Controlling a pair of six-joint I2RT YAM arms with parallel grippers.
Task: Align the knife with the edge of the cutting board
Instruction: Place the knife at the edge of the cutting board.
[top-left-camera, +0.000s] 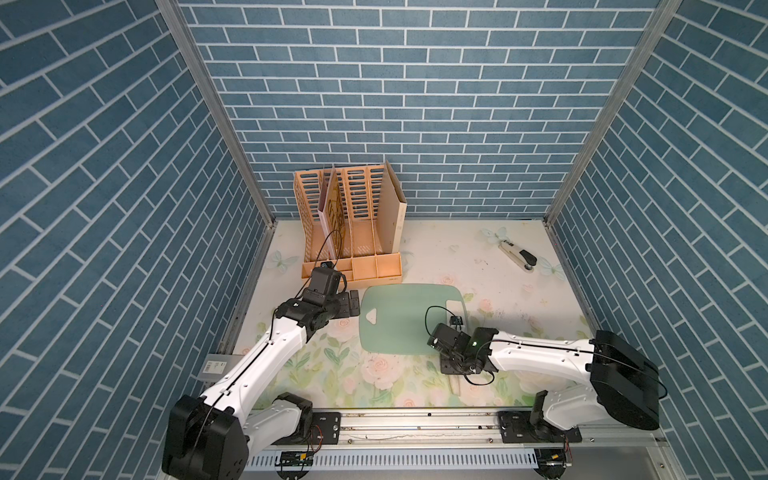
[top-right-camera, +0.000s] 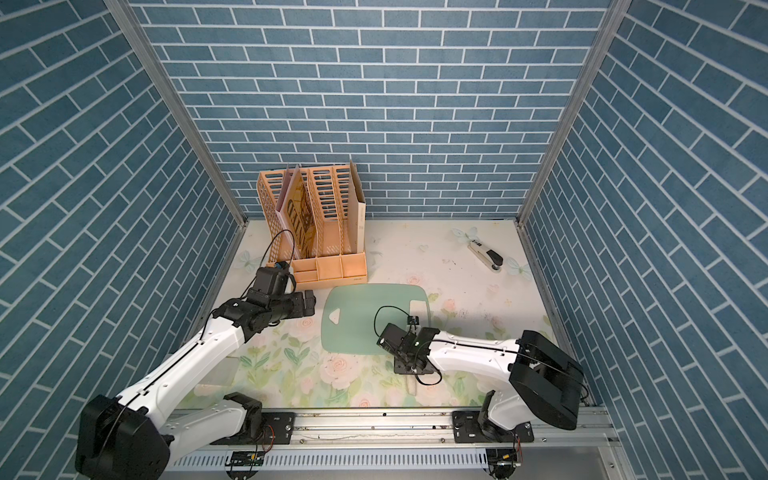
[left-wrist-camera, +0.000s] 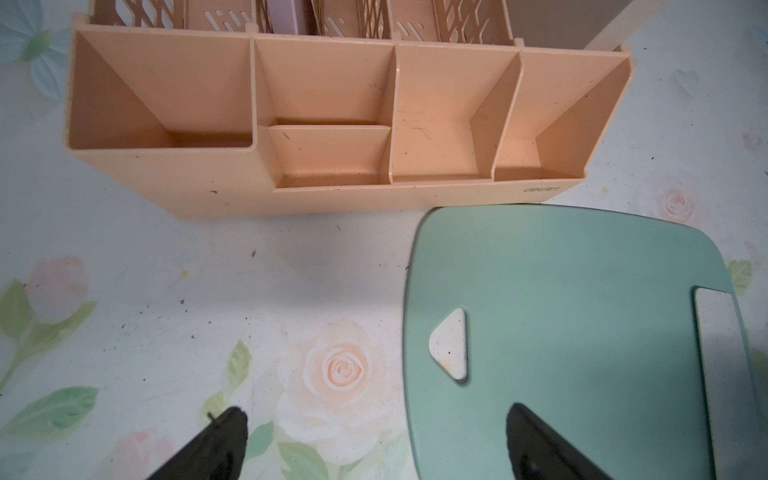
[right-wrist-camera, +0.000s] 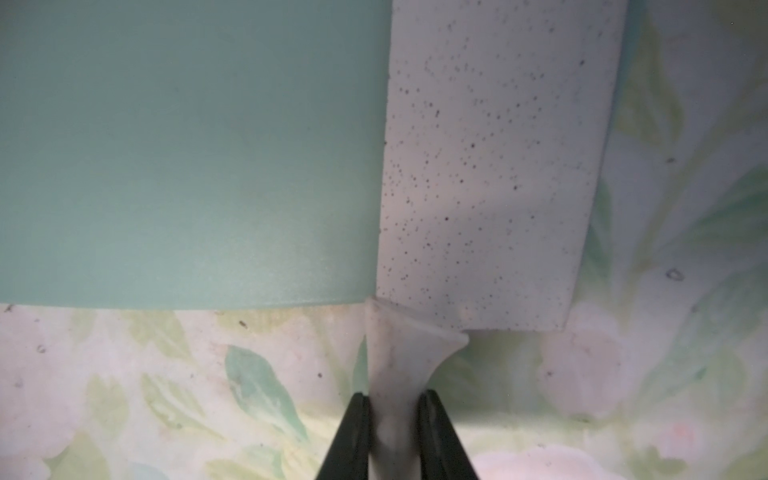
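Observation:
The mint-green cutting board (top-left-camera: 399, 320) (top-right-camera: 357, 324) lies flat on the floral mat, its triangular hole (left-wrist-camera: 451, 349) toward the left arm. The knife's speckled off-white blade (right-wrist-camera: 486, 166) (top-left-camera: 454, 308) rests along the board's right short edge, slightly slanted to it, with the heel past the near long edge. My right gripper (right-wrist-camera: 394, 399) (top-left-camera: 453, 368) is shut on the cream handle (right-wrist-camera: 395, 365). My left gripper (left-wrist-camera: 374, 415) (top-left-camera: 353, 303) is open and holds nothing. One of its fingers (left-wrist-camera: 232, 424) is over the mat and one over the board's left end.
A peach file organizer (top-left-camera: 353, 232) (left-wrist-camera: 332, 124) stands just behind the board, almost touching its far edge. A white-and-black stapler (top-left-camera: 519, 257) lies at the back right. Blue brick walls close in three sides.

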